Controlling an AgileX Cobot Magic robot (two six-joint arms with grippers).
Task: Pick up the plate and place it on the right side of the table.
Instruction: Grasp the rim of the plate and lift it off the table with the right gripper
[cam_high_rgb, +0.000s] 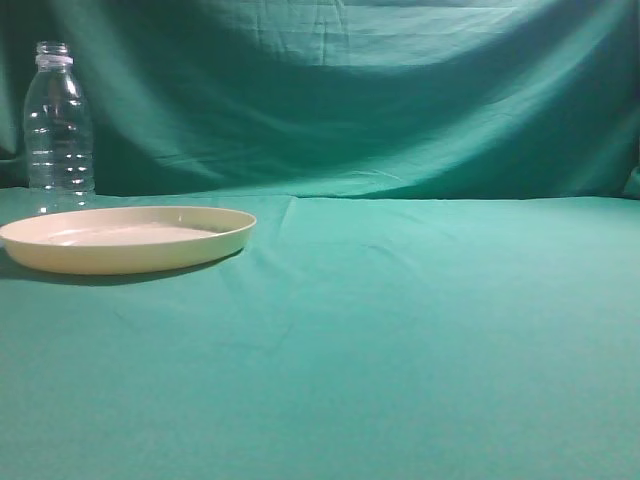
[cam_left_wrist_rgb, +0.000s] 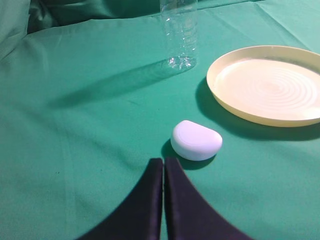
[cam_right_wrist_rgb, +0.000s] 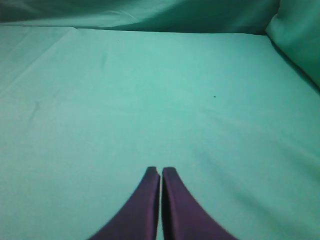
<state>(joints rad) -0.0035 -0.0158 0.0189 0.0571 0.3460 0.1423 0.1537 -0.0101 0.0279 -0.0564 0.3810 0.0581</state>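
Exterior view: cream-yellow plate (cam_high_rgb: 127, 239) lying flat on the left part of the table (cam_high_rgb: 400, 340), rim raised, nothing on it. Just behind its left end, a clear bottle (cam_high_rgb: 58, 128) standing upright, capless by the look of the neck, no label or writing to be read. Green cloth backdrop (cam_high_rgb: 380, 90) hanging behind, wrinkled. No arm or gripper in this view; right half of the cloth bare.

Left wrist view: left gripper (cam_left_wrist_rgb: 163, 165) low over the cloth, dark fingers pressed together, holding nothing. Just ahead of the tips and slightly right, a small pale rounded object (cam_left_wrist_rgb: 196, 140) resting on the cloth, seen in no other view; identity unclear, no marking on it. Beyond that to the right, the plate (cam_left_wrist_rgb: 270, 82), with concentric rings on its floor that the side-on view hides. Lower part of the bottle (cam_left_wrist_rgb: 180, 35) at top centre, apart from the plate, casting a long shadow leftward.

Right wrist view: right gripper (cam_right_wrist_rgb: 160, 172) likewise closed and empty, over plain cloth (cam_right_wrist_rgb: 150, 100). No plate, bottle or pale object here.
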